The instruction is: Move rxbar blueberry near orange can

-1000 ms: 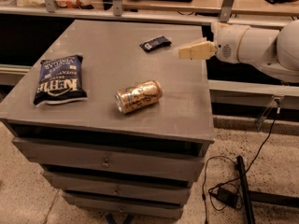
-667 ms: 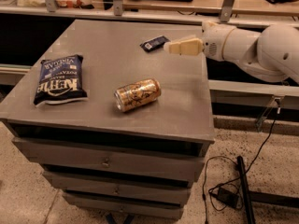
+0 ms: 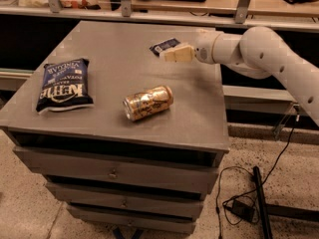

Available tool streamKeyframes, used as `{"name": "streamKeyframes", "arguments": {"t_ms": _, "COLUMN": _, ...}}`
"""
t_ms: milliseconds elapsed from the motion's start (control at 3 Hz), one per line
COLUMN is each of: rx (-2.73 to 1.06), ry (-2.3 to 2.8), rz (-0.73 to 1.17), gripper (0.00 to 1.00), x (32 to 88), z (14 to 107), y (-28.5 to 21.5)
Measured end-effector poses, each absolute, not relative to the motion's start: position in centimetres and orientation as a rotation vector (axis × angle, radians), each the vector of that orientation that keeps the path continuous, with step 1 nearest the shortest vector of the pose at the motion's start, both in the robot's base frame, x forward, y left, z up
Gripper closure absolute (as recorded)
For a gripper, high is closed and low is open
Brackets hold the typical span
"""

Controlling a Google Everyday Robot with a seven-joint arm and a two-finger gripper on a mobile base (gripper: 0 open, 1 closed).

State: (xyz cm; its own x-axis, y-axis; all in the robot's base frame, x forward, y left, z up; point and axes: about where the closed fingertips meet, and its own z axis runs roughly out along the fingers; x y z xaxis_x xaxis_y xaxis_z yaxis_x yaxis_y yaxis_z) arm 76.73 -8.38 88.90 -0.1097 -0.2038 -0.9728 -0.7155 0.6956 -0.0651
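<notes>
The rxbar blueberry (image 3: 163, 46), a small flat dark navy bar with a white label, lies near the far right of the grey cabinet top (image 3: 114, 73). The orange can (image 3: 148, 102) lies on its side near the middle front of the top. My gripper (image 3: 172, 55), with pale tan fingers on a white arm reaching in from the right, hovers just in front of and partly over the bar's near edge. The can lies well in front of the gripper, toward the camera and to the left.
A large blue chip bag (image 3: 64, 84) with white lettering lies at the left of the top. The cabinet has drawers (image 3: 112, 173) below. A black cable and adapter (image 3: 242, 208) lie on the speckled floor at the right. A shelf with clutter runs behind.
My gripper has moved left along the back of the top, from over the right edge to right at the rxbar. The can, bar and chip bag have not moved.
</notes>
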Motion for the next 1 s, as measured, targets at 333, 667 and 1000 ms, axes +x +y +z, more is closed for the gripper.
{"name": "streamKeyframes", "arguments": {"t_ms": 333, "rx": -0.755, "ry": 1.691, "rz": 0.468, "gripper": 0.00, "x": 79.4, "z": 87.3, "y": -7.2}}
{"name": "streamKeyframes", "arguments": {"t_ms": 667, "rx": -0.720, "ry": 1.717, "rz": 0.443, "gripper": 0.00, "x": 81.3, "z": 86.5, "y": -6.4}}
{"name": "streamKeyframes", "arguments": {"t_ms": 1000, "rx": -0.681, "ry": 1.753, "rz": 0.443, "gripper": 0.00, "x": 82.8, "z": 85.5, "y": -5.8}}
